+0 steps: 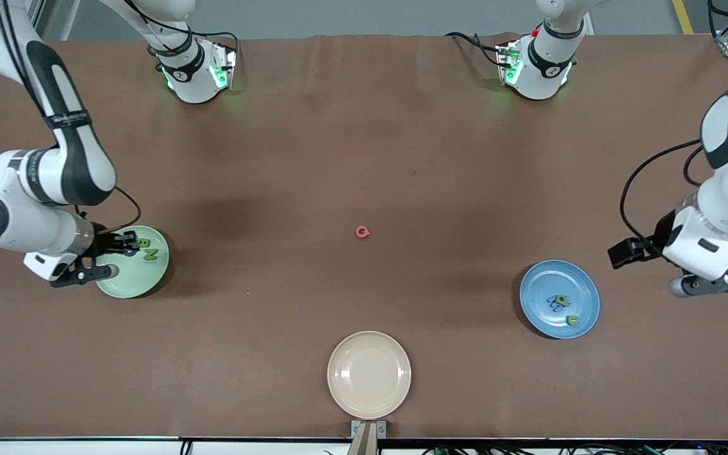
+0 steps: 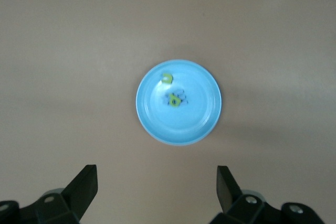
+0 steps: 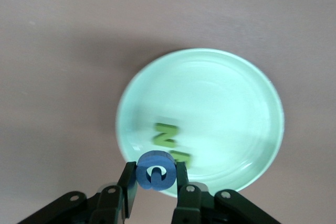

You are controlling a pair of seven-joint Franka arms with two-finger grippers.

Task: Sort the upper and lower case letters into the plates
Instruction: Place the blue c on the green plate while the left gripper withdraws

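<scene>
My right gripper (image 1: 125, 244) is shut on a round blue letter (image 3: 155, 170) and holds it over the edge of the pale green plate (image 1: 130, 281), which also shows in the right wrist view (image 3: 220, 93). Two green letters (image 1: 149, 254) lie in that plate, and the right wrist view shows them too (image 3: 166, 135). The blue plate (image 1: 547, 284) holds green letters (image 1: 565, 301) and a blue one. My left gripper (image 1: 721, 282) moves open and empty in the air beside the blue plate (image 2: 197, 121). A pink letter (image 1: 363, 232) lies alone mid-table.
A beige cream plate (image 1: 369, 375) sits empty at the table edge nearest the front camera. The table is covered with a brown mat (image 1: 364, 126). Both arm bases stand along the edge farthest from the front camera.
</scene>
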